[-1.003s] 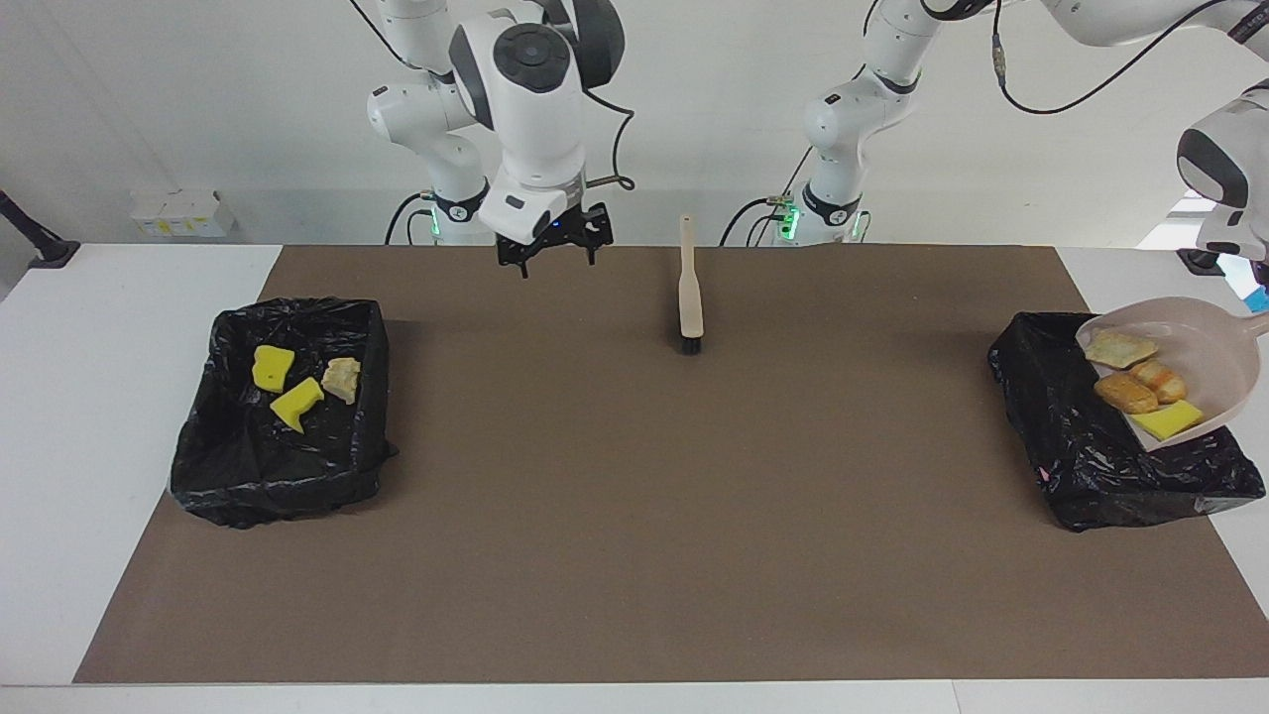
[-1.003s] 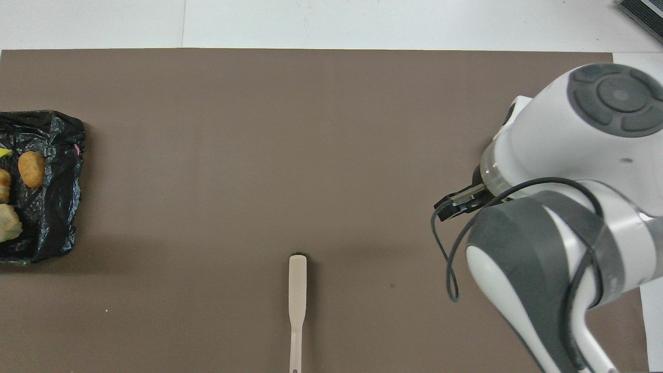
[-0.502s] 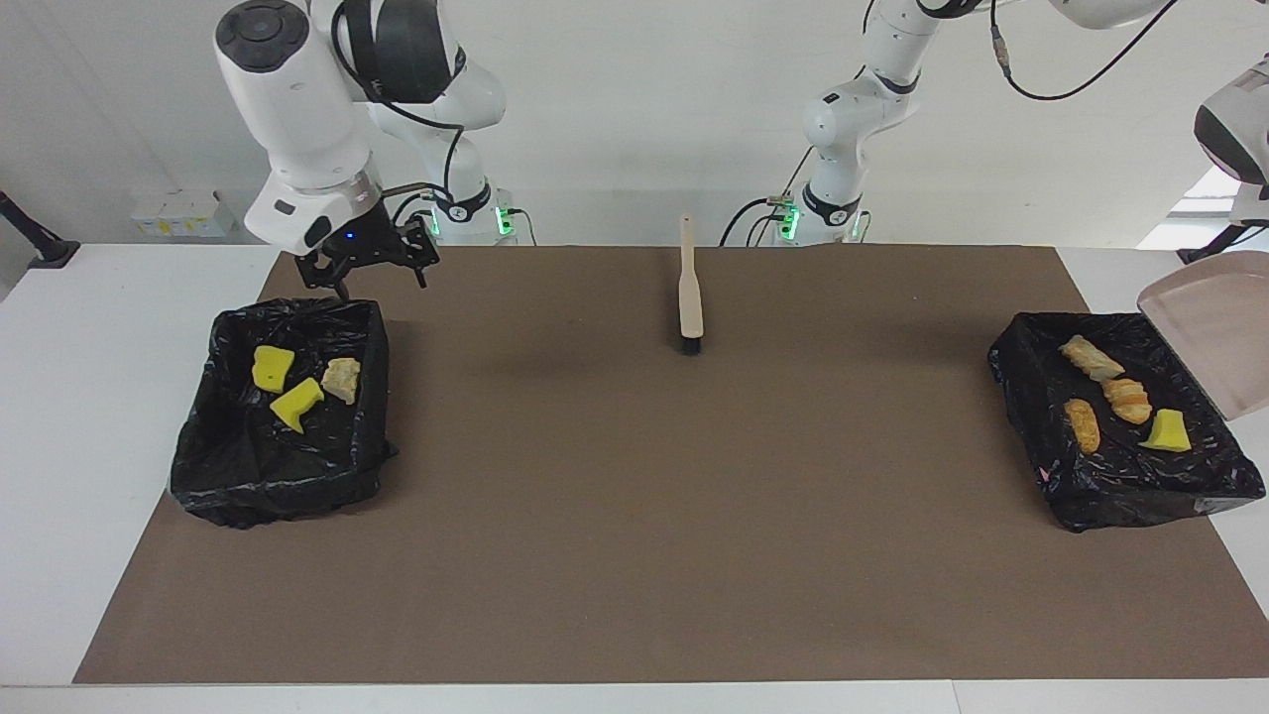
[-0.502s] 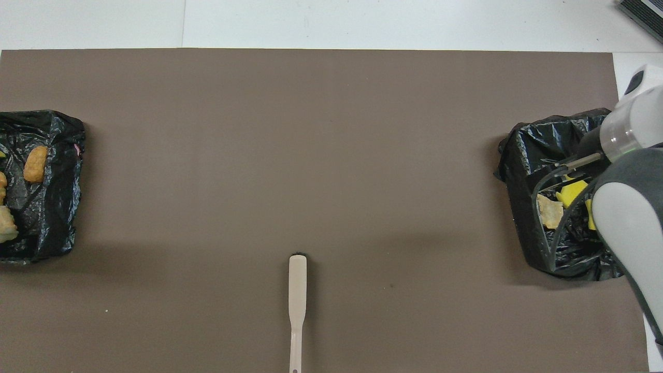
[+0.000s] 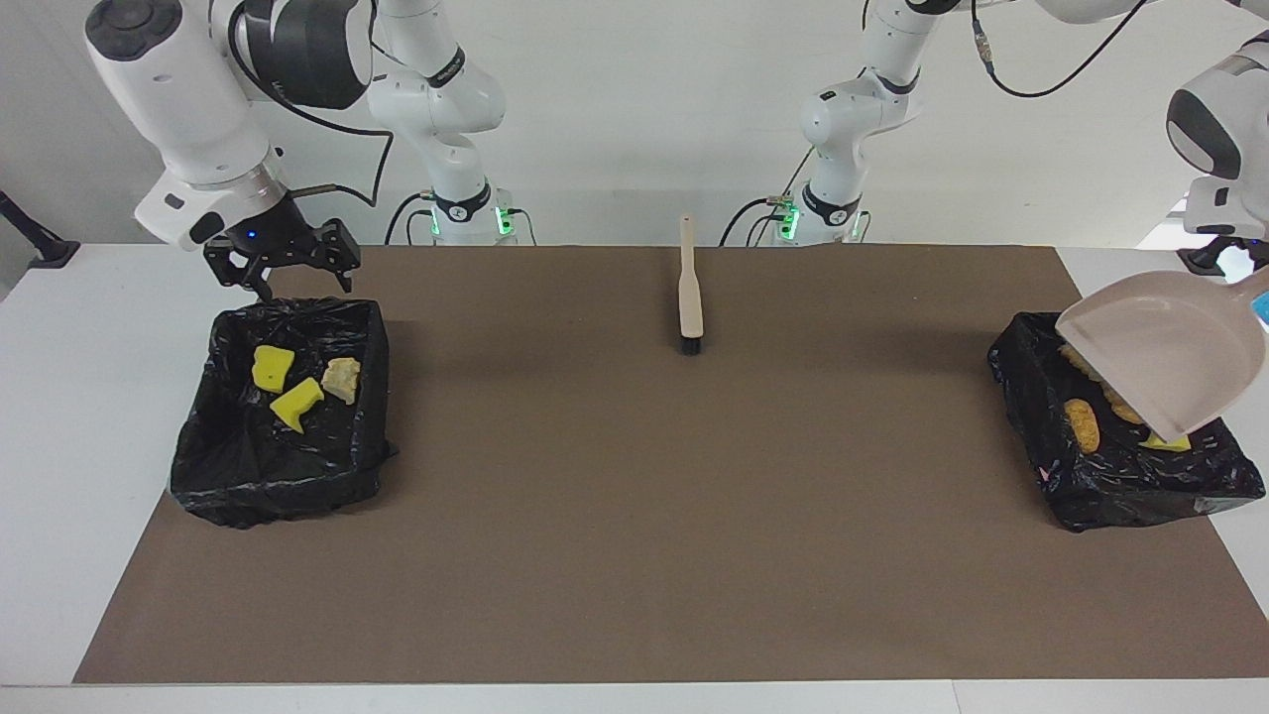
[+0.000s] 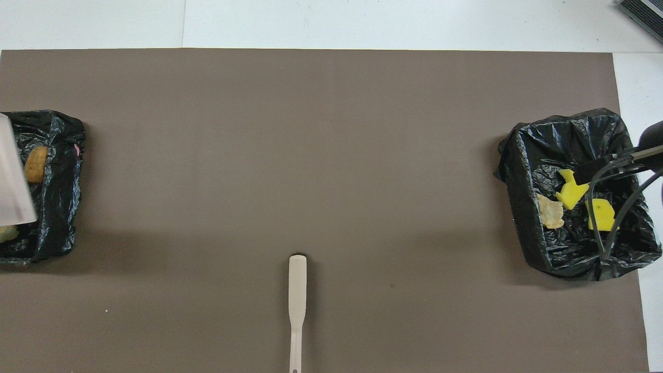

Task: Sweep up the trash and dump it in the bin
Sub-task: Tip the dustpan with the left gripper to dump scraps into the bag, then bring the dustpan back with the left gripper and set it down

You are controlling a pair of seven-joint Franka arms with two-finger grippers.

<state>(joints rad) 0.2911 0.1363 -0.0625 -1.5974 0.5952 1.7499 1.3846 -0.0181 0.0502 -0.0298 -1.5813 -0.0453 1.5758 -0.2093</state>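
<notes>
- The trash (image 5: 1084, 424) lay in two black-lined bins: yellow sponge chunks and a tan piece in the bin (image 5: 228, 466) at the right arm's end, and pastry pieces with a yellow chunk in the other bin (image 5: 1120, 486) at the left arm's end. None showed on the brown mat (image 5: 634, 516).
- The dustpan (image 5: 1165, 362) hung tilted over that second bin, its mouth downward and its pan bare, partly hiding the scraps below.
- The left gripper (image 5: 1257, 297) sat at the frame's edge by the dustpan's handle, apparently clamped on it, though the fingertips themselves were cut off from view.
- The step in hand looked like the end of dumping; what remained was probably to set the dustpan down on the mat.
- The right gripper (image 5: 281, 270) hovered, jaws apart and holding nothing, over the near rim of its bin, waiting.
- The brush (image 5: 690, 293) lay alone near the robots, mid-table, well apart from both bins, leaving broad open mat for setting things down.
</notes>
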